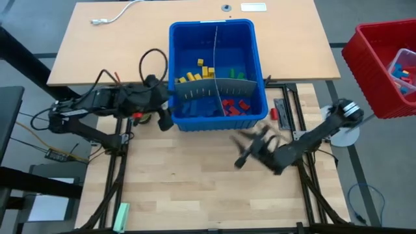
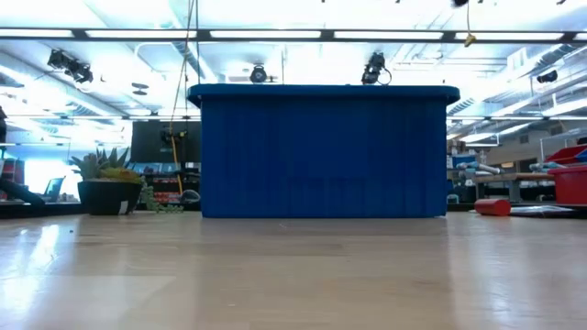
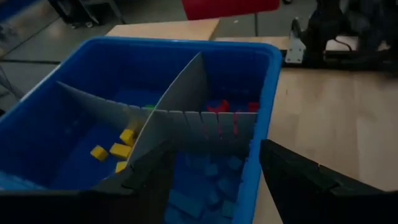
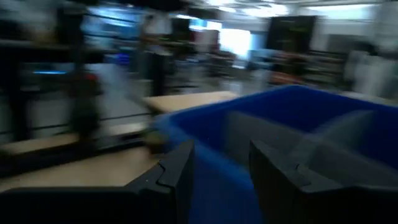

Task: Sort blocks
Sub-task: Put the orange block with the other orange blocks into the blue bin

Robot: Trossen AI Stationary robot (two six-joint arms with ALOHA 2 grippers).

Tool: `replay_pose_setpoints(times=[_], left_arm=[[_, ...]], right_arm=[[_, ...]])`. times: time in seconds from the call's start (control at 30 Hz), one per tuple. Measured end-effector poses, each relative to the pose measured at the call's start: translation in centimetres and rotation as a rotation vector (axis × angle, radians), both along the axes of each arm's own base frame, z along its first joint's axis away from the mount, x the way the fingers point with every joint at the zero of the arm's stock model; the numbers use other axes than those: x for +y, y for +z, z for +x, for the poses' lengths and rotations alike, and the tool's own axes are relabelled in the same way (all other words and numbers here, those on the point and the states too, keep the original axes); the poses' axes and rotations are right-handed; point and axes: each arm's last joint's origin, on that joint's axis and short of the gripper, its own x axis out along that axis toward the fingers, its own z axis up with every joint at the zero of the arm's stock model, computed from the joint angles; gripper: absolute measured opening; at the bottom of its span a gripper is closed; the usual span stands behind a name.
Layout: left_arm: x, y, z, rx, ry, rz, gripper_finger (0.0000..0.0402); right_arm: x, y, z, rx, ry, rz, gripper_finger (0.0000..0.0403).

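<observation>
While the pale green bar [image 1: 121, 216] lies alone at the lower left edge of the high view, nearest the viewer, the wooden table [image 1: 195, 188] around it is bare up to the arms. Just right of centre, the right gripper [image 1: 250, 148] shows as a blur over the wood, in front of the bin's lower right corner and clear of it; its wrist view shows two dark fingers [image 4: 177, 171] with a gap between them and nothing in that gap, so the jaws stand partly open and empty. On the left of the frame, the left gripper [image 1: 166, 112] sits at the bin's left wall, near its lower corner. Its wrist view shows the fingers [image 3: 292, 171] spread wide and empty above the bin's rim.

Beyond both grippers, the blue bin [image 1: 260, 58] fills the upper middle of the high view, split by grey dividers [image 1: 208, 87] into four sections. The blocks lie inside it: yellow blocks [image 1: 195, 73] in the upper left section, green blocks [image 1: 235, 74] in the upper right, red blocks [image 1: 235, 105] in the lower right, and blue blocks [image 1: 198, 107] in the lower left, hard to pick out against the blue floor. One red block [image 1: 273, 113] rests on the table just right of the bin.

Farther off, a red basket [image 1: 380, 65] sits at the upper right edge, and a white cable [image 1: 114, 15] lies at the upper left.
</observation>
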Motion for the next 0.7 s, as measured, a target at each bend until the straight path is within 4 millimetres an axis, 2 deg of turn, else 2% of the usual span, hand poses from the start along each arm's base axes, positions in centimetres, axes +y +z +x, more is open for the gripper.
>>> replay_pose_setpoints(times=[0.23, 0.4, 0.53, 0.7], left_arm=[[0.0, -3.0, -1.9, -0.043, 0.076, -0.050, 0.0243], [-0.3, -5.7, -2.1, -0.011, 0.067, -0.084, 0.0243], [-0.7, -7.2, -1.9, 0.015, 0.062, -0.108, 0.0243], [-1.4, -8.3, -1.5, 0.007, 0.035, -0.117, 0.0243]], right_arm=[[-4.4, 6.1, -5.4, -0.009, -0.358, 0.063, 0.0159], [-8.0, 9.1, -8.9, -0.104, -0.441, 0.137, 0.0171], [-10.5, 10.7, -11.6, -0.200, -0.520, 0.197, 0.0173], [-12.8, 11.2, -13.9, -0.227, -0.633, 0.195, 0.0166]])
